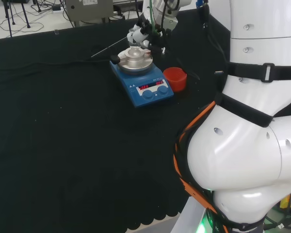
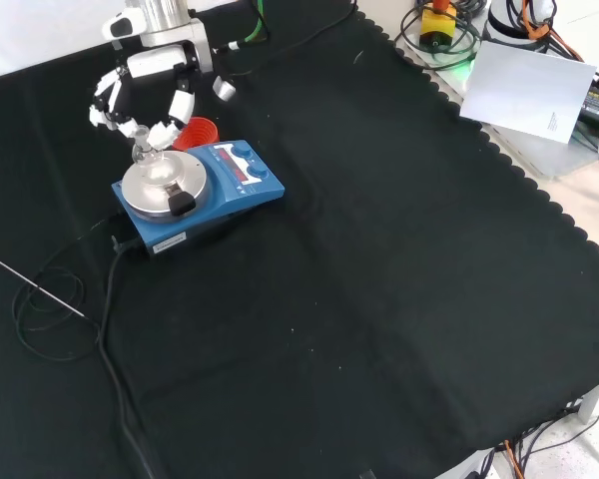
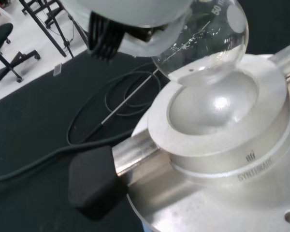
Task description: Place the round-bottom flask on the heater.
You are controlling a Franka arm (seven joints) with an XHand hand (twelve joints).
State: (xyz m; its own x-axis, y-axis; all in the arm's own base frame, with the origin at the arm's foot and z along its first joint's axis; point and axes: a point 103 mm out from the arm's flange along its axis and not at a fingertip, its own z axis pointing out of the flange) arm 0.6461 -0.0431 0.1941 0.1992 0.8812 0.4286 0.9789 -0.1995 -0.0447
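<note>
The heater (image 2: 242,178) is a blue hotplate carrying a silver metal block (image 2: 160,185) with a bowl-shaped hollow. A clear round-bottom flask (image 3: 208,43) hangs tilted just over that hollow (image 3: 212,104), its bulb close to the hollow's rim. From the front, the flask (image 2: 145,160) stands over the block with its neck up between the hand's fingertips. The black and white hand (image 2: 145,85) reaches down from behind the heater, fingers curled round the flask's neck. In the head view the hand (image 1: 141,35) sits right above the block (image 1: 135,59).
A red ribbed ring stand (image 1: 175,79) sits on the cloth beside the heater, just behind it in the front view (image 2: 198,132). A thin metal probe (image 2: 30,284) and its coiled black cable (image 2: 108,329) lie on the cloth. A black knob (image 3: 94,181) juts from the block.
</note>
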